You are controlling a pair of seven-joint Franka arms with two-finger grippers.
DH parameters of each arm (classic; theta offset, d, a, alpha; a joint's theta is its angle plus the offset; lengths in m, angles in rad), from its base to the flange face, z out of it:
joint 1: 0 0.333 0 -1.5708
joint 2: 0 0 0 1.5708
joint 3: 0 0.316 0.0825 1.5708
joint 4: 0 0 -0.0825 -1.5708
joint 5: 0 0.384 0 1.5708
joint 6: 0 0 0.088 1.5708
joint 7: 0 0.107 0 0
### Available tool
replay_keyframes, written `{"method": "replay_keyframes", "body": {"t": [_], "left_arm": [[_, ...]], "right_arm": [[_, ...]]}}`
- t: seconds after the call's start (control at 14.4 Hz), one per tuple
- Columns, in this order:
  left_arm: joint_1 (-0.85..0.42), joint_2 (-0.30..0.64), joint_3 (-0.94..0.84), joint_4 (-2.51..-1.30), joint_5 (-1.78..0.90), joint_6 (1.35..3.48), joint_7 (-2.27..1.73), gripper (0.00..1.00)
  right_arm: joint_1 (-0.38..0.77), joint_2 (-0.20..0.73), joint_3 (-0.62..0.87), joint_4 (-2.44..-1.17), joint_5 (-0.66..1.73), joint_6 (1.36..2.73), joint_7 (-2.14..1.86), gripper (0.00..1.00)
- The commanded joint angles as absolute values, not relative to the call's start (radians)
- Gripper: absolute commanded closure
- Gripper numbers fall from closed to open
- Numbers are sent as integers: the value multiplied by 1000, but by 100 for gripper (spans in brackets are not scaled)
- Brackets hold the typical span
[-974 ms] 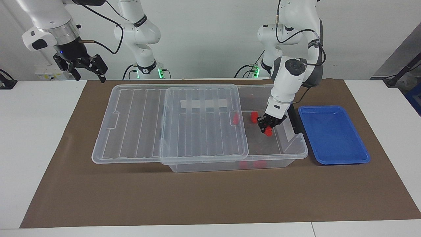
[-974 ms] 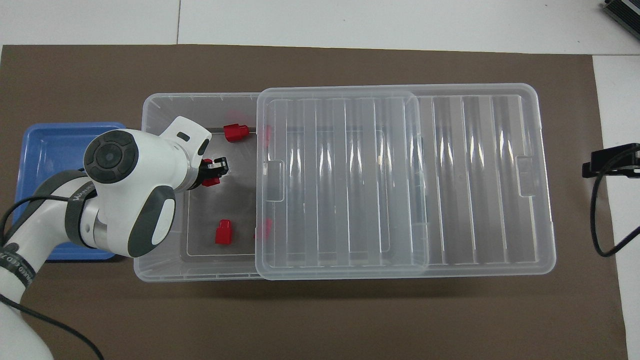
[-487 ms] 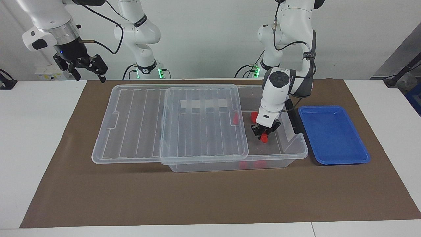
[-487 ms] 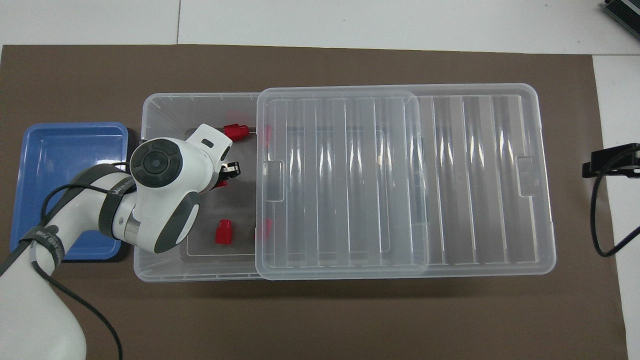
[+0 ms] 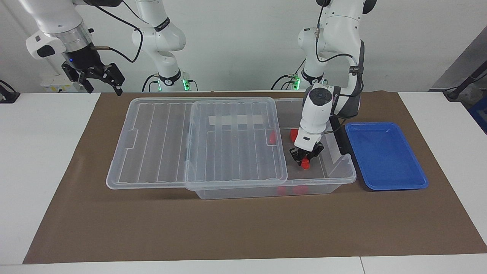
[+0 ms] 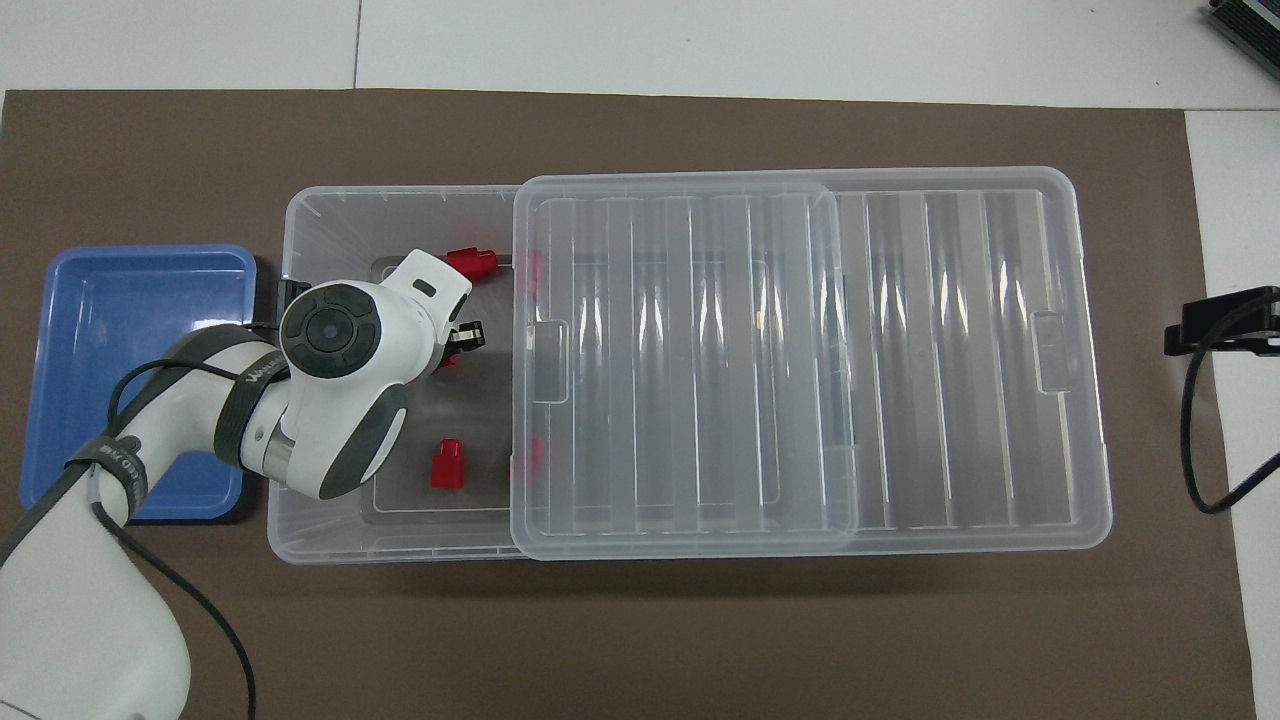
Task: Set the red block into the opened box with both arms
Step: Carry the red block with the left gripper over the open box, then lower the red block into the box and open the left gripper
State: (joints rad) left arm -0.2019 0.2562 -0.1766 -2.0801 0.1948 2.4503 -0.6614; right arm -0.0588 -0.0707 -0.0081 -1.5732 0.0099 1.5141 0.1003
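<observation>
The box (image 5: 344,178) (image 6: 300,535) is a clear bin, its ribbed lid (image 5: 163,144) (image 6: 800,350) slid toward the right arm's end so the end by the left arm is uncovered. My left gripper (image 5: 305,156) (image 6: 462,340) reaches down into that uncovered end, shut on a red block (image 5: 305,163) (image 6: 447,361) just above the floor. Its wrist hides most of the block from overhead. Other red blocks (image 6: 471,263) (image 6: 446,465) lie on the box floor, and one (image 6: 527,455) is partly under the lid. My right gripper (image 5: 97,79) waits open in the air over the right arm's end of the table.
A shallow blue tray (image 5: 384,156) (image 6: 130,320) sits beside the box at the left arm's end. The box and tray rest on a brown mat (image 5: 228,228). The black device with a cable (image 6: 1220,325) at the right arm's end is my right gripper, in the air.
My left gripper has come down deeper into the box with the red block, shifting slightly toward the lid, and its wrist has turned more upright. The right arm has not moved.
</observation>
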Motion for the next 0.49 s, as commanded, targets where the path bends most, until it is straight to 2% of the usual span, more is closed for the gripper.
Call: {"method": "replay_keyframes", "body": {"t": [0.0, 0.42], "left_arm": [[-196, 256, -172, -2104, 224, 2493, -672, 100], [-187, 267, -170, -2140, 225, 2556, -672, 100]], "right_arm": [[-67, -87, -3, -1586, 18, 1509, 110, 0], [-67, -87, -3, -1586, 17, 1509, 109, 0]]}}
